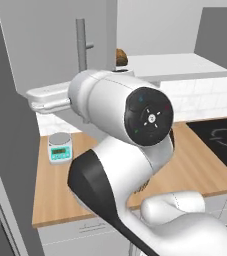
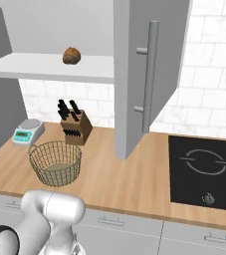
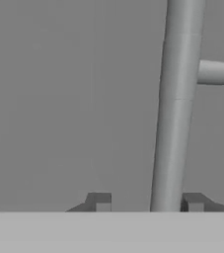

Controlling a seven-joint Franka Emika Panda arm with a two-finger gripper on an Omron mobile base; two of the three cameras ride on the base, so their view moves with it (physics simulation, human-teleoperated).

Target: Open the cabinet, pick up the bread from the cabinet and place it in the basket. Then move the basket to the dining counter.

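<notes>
My hand [image 3: 145,202] is spread, its two fingertips [image 3: 99,201] standing either side of the bar handle [image 3: 175,113] on a cabinet [image 2: 144,60] door; the bar runs up between them, nearer the right tip, and I cannot tell whether either tip touches it. The cabinet doors stand swung out. The bread [image 2: 71,55] sits on the cabinet shelf [image 2: 45,67], uncovered, well apart from my hand. Below it on the worktop [image 2: 109,174] stands the basket [image 2: 55,162], just in front of a knife block [image 2: 75,126], with a small scale [image 2: 28,131] to its left and a black hob [image 2: 204,172] off to the right.
</notes>
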